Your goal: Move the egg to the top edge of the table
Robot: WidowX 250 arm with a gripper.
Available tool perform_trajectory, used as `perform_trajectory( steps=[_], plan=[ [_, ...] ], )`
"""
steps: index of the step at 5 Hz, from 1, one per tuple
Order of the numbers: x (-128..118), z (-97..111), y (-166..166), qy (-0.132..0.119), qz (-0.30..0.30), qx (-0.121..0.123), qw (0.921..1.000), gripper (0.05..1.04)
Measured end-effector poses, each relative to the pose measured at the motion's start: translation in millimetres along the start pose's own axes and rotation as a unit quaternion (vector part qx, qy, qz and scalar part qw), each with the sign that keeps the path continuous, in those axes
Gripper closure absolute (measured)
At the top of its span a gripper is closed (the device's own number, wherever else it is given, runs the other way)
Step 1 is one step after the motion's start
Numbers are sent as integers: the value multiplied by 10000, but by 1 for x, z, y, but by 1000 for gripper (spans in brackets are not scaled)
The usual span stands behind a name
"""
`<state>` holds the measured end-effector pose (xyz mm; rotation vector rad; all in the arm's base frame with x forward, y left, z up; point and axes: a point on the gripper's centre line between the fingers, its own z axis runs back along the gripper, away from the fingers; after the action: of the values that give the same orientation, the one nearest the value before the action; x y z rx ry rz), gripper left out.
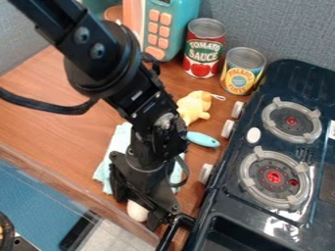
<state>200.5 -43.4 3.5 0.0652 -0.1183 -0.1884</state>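
The gripper (145, 196) hangs low near the wooden table's front edge, left of the stove's lower corner. A whitish, rounded egg (137, 211) shows at the gripper's lower end, partly covered by it. Whether the egg is held or only lies there, I cannot tell. The table (49, 110) stretches away behind the arm, its top edge meeting the grey partition.
A pale blue cloth (121, 142) lies under the arm. Beyond it are a yellow plush toy (193, 106) and a blue-handled utensil (203, 139). Two cans (202, 51) and a teal toy appliance (181, 24) stand at the back. The dark stove (229, 201) occupies the right.
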Motion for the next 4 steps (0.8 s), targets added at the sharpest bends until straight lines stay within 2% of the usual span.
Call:
perform_trajectory(
  steps=[1,2,3,4],
  plan=[
    [2,-1,1,-62,18,26,10000,346],
    [-1,0,1,-55,-42,33,10000,420],
    [-4,16,3,-122,-159,46,9998,430],
    [-4,45,12,-341,-261,79,9990,430]
  ],
)
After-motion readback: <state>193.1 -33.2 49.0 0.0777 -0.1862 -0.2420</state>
